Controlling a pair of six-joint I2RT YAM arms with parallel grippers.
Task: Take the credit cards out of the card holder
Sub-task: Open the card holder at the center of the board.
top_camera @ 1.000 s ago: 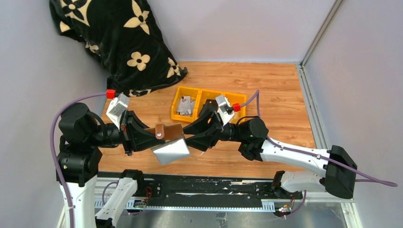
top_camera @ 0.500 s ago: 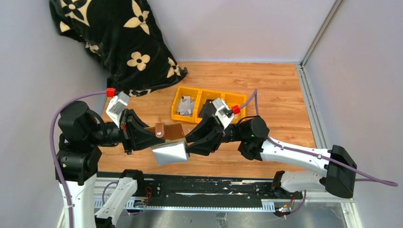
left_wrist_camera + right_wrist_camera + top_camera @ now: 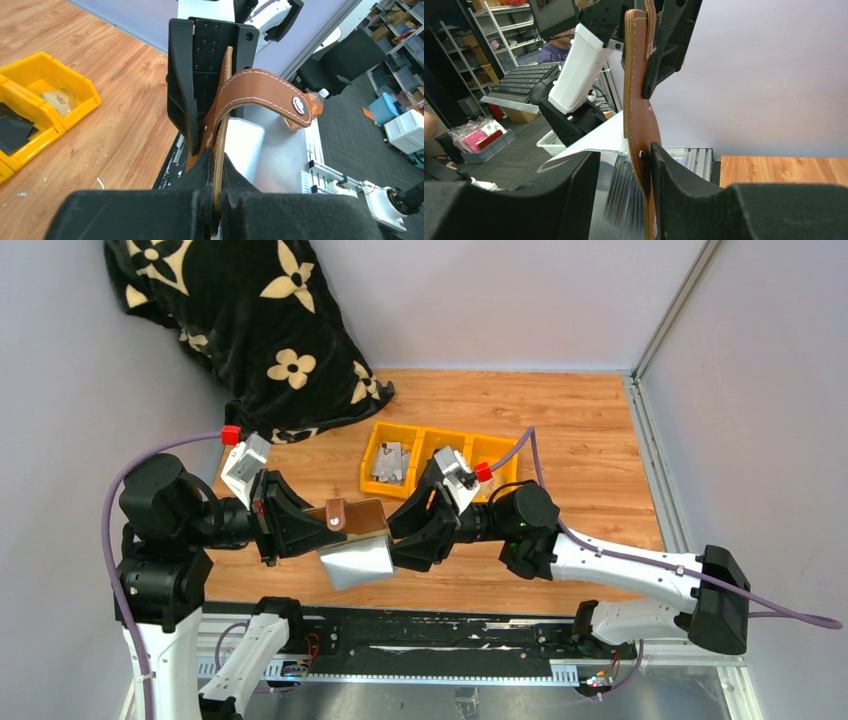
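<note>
1. The wooden table [image 3: 590, 440] carries nothing of the job right now. The card holder [image 3: 362, 517] is held in the air above its near edge, about 7 o'clock from the table's middle.
2. The yellow bins [image 3: 369, 462] sit mid-table, at 1 o'clock from the card holder. Flat grey pieces lie in the left one.
3. The card holder is brown leather and hangs open, its grey flap [image 3: 355, 560] drooping at 5 o'clock. It looks light and soft, so it would likely bend or twist under a pull. The stitched brown edge seems the firmest place to take hold, and the flap the poorest.
4. The left hand [image 3: 216, 200] comes in from 9 o'clock, clamped on the leather edge, which stands upright between its fingers.
5. The right hand [image 3: 623, 165] comes in from 3 o'clock. Its fingers are parted to a middling gap and grip nothing, and the leather lies against the inner face of one finger.
6. The strap [image 3: 250, 90] curls free with a metal snap [image 3: 298, 104] at its tip. It is floppy and would make a poor handle.
7. The cards [image 3: 621, 200] show only as blurred grey stripes in the right hand's gap, and I cannot tell more. They should be thin, stiff and slick, so pinch an exposed edge and draw it straight along the pocket.
</note>
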